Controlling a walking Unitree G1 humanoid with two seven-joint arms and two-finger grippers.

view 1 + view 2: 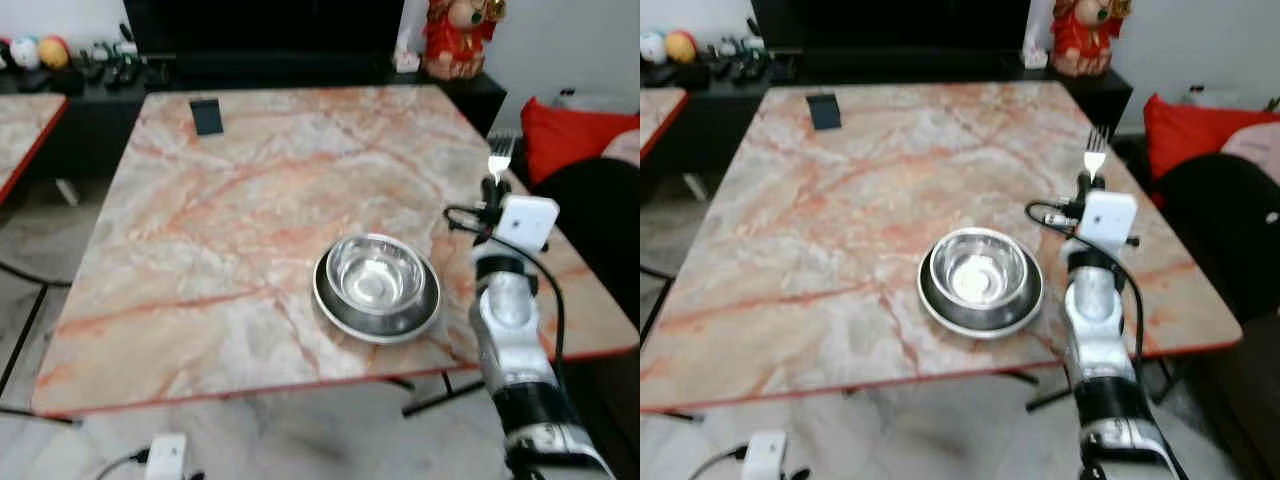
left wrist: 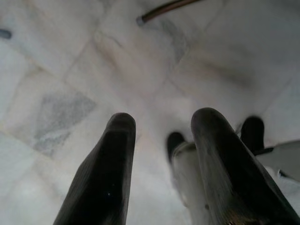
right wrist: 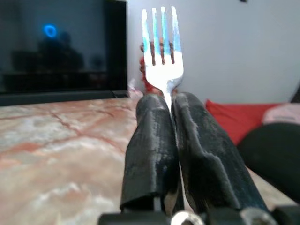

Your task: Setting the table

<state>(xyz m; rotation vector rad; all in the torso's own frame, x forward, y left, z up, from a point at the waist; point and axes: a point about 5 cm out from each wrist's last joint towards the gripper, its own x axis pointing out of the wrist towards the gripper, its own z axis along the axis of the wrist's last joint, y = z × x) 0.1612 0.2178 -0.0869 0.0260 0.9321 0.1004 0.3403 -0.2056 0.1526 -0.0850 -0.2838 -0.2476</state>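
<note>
Right wrist view — shiny four-tined fork [image 3: 162, 61] pinched upright in right tool [image 3: 169, 101]

The setting is a home living and dining area. A square pink-veined marble table [image 1: 250, 200] with a red edge stands on a pale marble-tiled floor [image 2: 70, 70]. Behind it, a low black cabinet [image 1: 90, 100] carries a large dark television screen [image 3: 56, 47] and a red figurine [image 1: 458, 35]. A red cushion [image 1: 575, 135] lies on dark seating beside the table.
</note>
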